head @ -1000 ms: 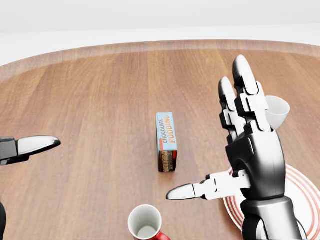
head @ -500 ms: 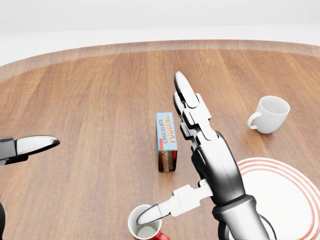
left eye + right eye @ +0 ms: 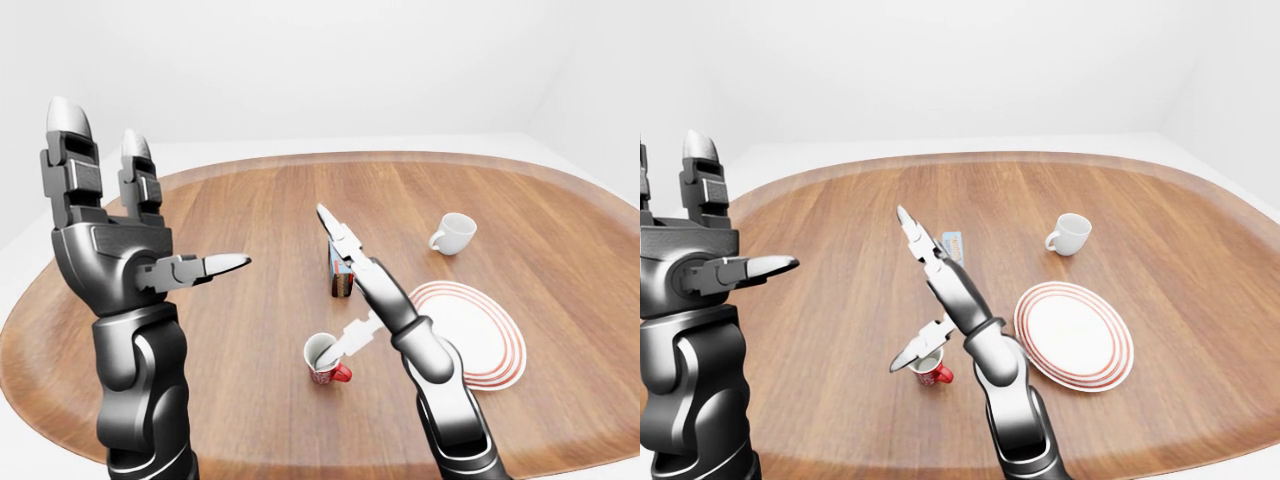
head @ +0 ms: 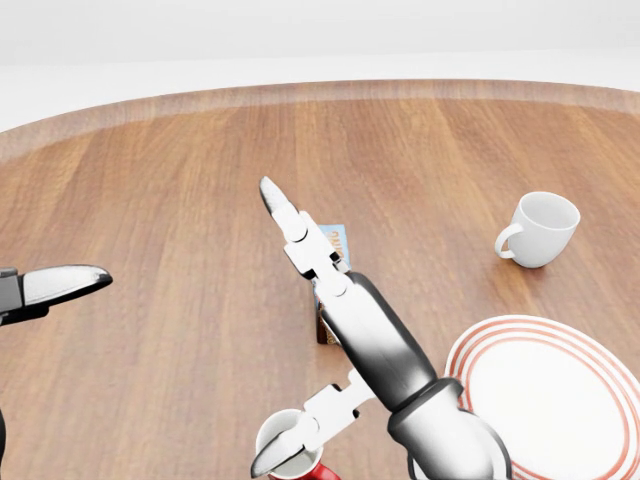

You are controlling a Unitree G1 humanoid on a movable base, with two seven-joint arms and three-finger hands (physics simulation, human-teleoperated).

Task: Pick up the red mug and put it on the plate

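Note:
The red mug stands upright on the wooden table, low in the left-eye view, its white inside showing. My right hand hangs over it, open, with its fingers stretched straight toward the top of the view and its thumb tip above the mug's rim. Nothing is held. The white plate with red rings lies to the right of the mug, uncovered. At the left my left hand is raised high, open and empty, far from the mug.
A blue chocolate pudding box lies just above the mug, partly hidden by my right fingers. A white mug sits above the plate at the right. The table's rounded edge runs close below the red mug.
My right hand has swung left from above the plate to above the red mug, its thumb now over the rim. The plate is uncovered. The left hand has barely moved.

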